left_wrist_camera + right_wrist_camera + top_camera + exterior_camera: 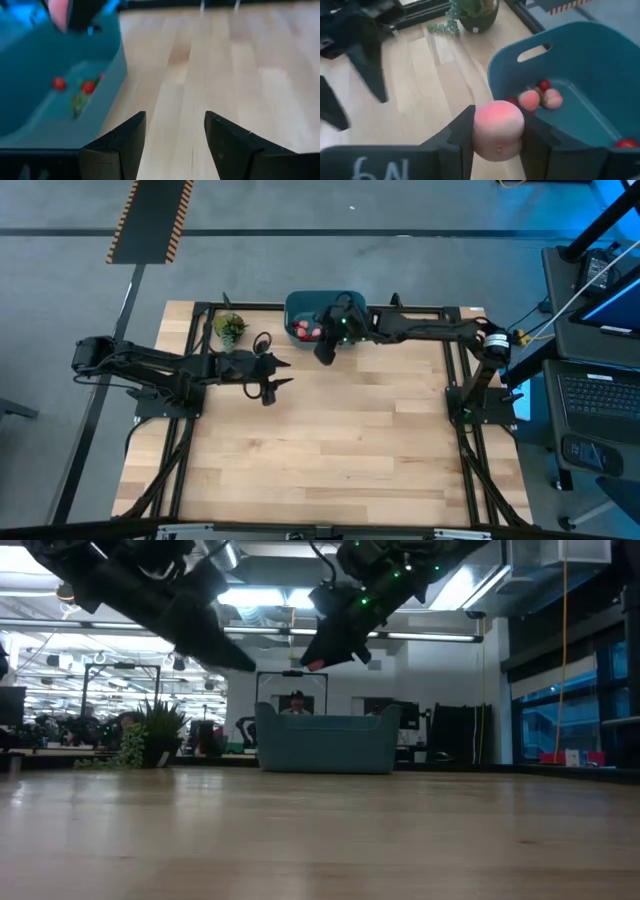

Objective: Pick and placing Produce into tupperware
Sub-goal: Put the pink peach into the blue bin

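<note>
The teal tub [300,304] stands at the table's far middle, with several small red and pinkish pieces [540,97] on its floor, also seen in the left wrist view [88,87]. My right gripper [325,352] hovers high over the tub's near edge [318,658] and is shut on a round pink piece [497,131]. My left gripper [271,386] is open above bare wood, left of and nearer than the tub [30,55]. It holds nothing [175,135]. My right gripper pinches the round pink piece [497,125] between its two fingers [461,136], one on each side. The fingers slant downward from the table's right. The piece is lifted clear, well above the tub's rim [325,720], just outside the tub's wall [495,75].
A small green potted plant [230,328] stands left of the tub near the far edge [475,10]. Black frame rails [190,410] run along the table's sides. The wooden top [340,450] stretches toward the near edge. A person [296,700] shows in the room beyond.
</note>
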Motion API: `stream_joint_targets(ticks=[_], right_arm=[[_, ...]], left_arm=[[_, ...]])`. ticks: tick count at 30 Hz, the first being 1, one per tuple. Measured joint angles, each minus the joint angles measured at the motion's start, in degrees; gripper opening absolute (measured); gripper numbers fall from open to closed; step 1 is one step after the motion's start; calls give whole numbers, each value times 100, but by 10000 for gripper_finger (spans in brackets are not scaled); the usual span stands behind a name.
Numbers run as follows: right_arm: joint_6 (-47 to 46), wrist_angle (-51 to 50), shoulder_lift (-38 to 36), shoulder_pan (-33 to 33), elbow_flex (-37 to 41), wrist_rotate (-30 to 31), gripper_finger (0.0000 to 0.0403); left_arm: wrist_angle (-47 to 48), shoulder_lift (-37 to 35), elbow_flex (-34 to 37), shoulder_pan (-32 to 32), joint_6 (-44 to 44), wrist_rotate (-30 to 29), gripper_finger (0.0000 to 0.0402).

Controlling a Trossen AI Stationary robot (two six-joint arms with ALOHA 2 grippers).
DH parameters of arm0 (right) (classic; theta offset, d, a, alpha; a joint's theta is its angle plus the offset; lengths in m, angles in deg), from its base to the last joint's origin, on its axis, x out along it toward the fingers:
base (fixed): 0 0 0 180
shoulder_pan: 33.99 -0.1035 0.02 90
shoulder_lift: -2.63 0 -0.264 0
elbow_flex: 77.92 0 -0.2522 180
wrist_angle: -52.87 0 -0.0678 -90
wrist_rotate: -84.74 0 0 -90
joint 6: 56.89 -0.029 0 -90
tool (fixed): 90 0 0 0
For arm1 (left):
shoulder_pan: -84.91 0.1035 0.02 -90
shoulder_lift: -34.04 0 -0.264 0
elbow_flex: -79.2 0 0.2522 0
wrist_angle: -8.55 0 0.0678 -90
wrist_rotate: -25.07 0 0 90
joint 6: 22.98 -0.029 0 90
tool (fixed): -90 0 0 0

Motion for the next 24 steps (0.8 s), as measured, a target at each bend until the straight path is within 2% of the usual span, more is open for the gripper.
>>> stream_joint_targets(ticks=[5,9,17,20,24], right_arm=[[-152,-19,7,268,-136,-268,120],[-174,-71,9,473,-358,-290,120],[-136,-75,433,713,-1494,-661,120],[7,-643,831,733,-2187,-708,120],[145,-1908,1374,752,-2949,-697,120]], left_arm=[[-677,0,0,-72,-179,2,196],[-770,0,0,-76,-194,-1,196],[-778,0,0,-76,-192,-7,196],[-776,0,0,-76,-192,-7,196],[-732,0,0,-76,-188,-11,196]])
